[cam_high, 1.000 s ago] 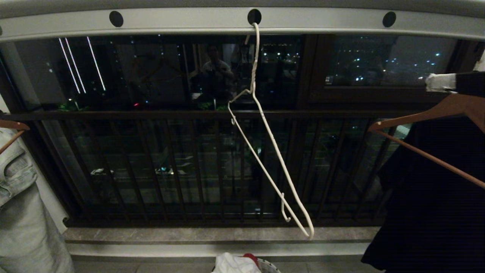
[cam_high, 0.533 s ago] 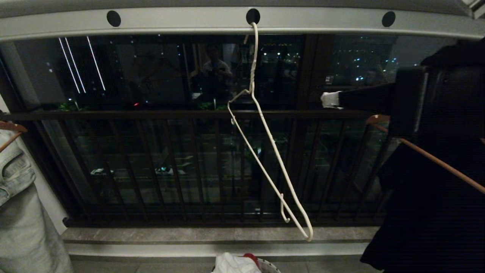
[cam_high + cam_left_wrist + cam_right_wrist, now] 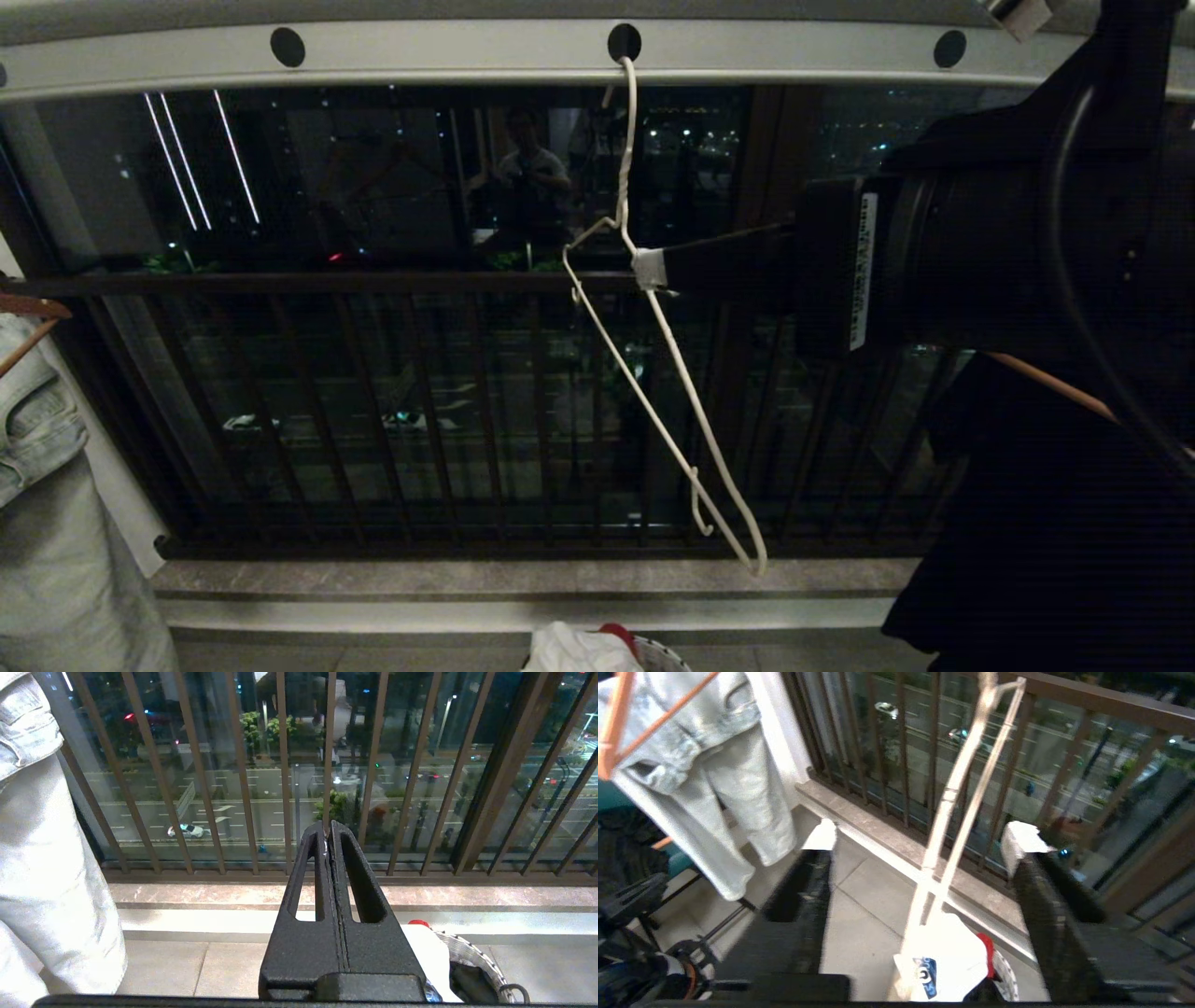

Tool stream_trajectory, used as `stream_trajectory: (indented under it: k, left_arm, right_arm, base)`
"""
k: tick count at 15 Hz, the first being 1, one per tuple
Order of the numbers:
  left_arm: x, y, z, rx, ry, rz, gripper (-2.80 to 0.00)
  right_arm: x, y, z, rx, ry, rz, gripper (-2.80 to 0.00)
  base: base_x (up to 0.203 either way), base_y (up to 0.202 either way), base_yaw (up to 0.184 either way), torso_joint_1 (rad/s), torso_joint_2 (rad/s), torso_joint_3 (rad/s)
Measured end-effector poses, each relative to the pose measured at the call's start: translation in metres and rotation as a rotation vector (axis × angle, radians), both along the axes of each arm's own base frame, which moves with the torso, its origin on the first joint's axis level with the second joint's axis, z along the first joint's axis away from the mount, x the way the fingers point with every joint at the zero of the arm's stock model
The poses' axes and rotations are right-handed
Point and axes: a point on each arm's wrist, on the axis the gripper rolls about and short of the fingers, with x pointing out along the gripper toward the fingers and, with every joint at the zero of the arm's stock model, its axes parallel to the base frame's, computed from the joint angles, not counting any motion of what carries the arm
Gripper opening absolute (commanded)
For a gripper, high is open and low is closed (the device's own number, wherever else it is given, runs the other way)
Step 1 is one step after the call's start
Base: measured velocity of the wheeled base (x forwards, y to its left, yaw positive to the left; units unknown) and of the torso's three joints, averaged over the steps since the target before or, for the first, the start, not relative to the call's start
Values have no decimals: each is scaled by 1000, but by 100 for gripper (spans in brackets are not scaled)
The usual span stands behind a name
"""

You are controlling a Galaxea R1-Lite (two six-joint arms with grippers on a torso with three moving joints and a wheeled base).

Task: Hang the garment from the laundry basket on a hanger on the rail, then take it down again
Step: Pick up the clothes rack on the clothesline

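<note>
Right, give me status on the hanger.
Right gripper open at the hanger, not gripping. Left gripper shut, parked low. Hanger on rail; shirt in basket.

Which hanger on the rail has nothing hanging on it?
The thin white wire hanger, hooked in the rail's middle hole, is bare. The wooden hangers at either side carry clothes.

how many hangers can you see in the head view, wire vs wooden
white wire hanger: 1
brown wooden hangers: 2
total: 3
</note>
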Motion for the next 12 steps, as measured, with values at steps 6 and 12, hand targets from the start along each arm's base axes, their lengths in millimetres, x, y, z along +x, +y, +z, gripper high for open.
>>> stream_trajectory:
  k: [6, 12]
  left_arm:
    - [0, 0, 0, 0, 0, 0, -280]
    - [0, 0, 0, 0, 0, 0, -280]
  right_arm:
    - [14, 25, -25, -108, 43, -81, 0]
    - [23, 37, -51, -205, 92, -115, 0]
  base:
    - [0, 0, 0, 0, 0, 0]
    - [0, 0, 0, 0, 0, 0]
